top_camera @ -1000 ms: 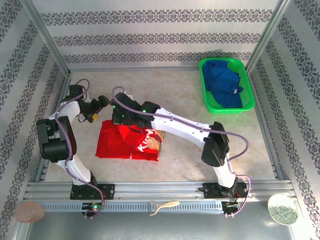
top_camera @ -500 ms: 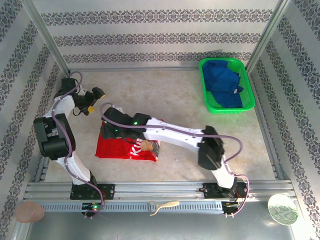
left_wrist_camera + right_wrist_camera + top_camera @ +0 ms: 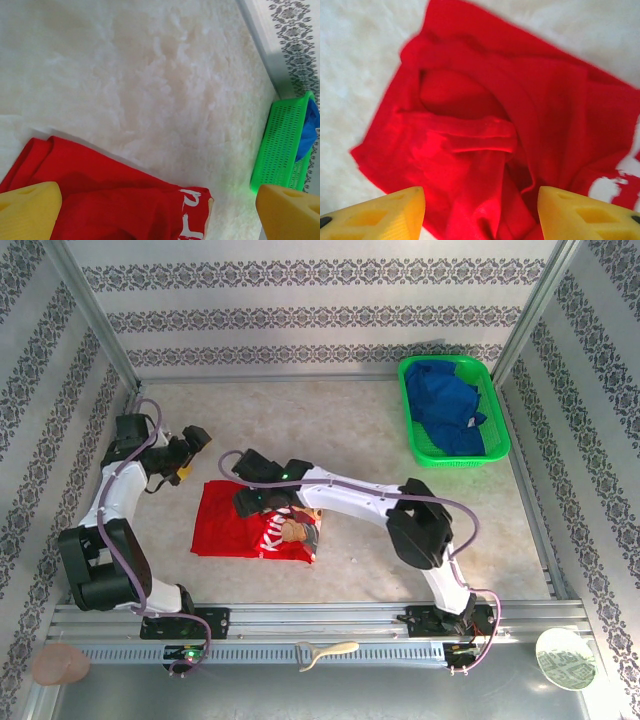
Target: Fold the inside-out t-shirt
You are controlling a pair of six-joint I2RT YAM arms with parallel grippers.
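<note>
The inside-out t-shirt lies folded into a rough red rectangle left of the table's middle, with its white print at the right end. My right gripper hovers over its upper edge. In the right wrist view the gripper is open, with creased red cloth below and nothing between the yellow fingertips. My left gripper is open just above the shirt's upper left corner and apart from it. The left wrist view shows this gripper looking across the shirt.
A green basket holding a blue garment stands at the back right, and is also seen in the left wrist view. Patterned walls close off three sides. A pink object, a tan wooden spoon and a plate lie beyond the front rail.
My right gripper has opened and let go of the shirt, after carrying the cloth down to the left and then moving back to the right. The shirt now lies flatter. The left arm has shifted slightly.
</note>
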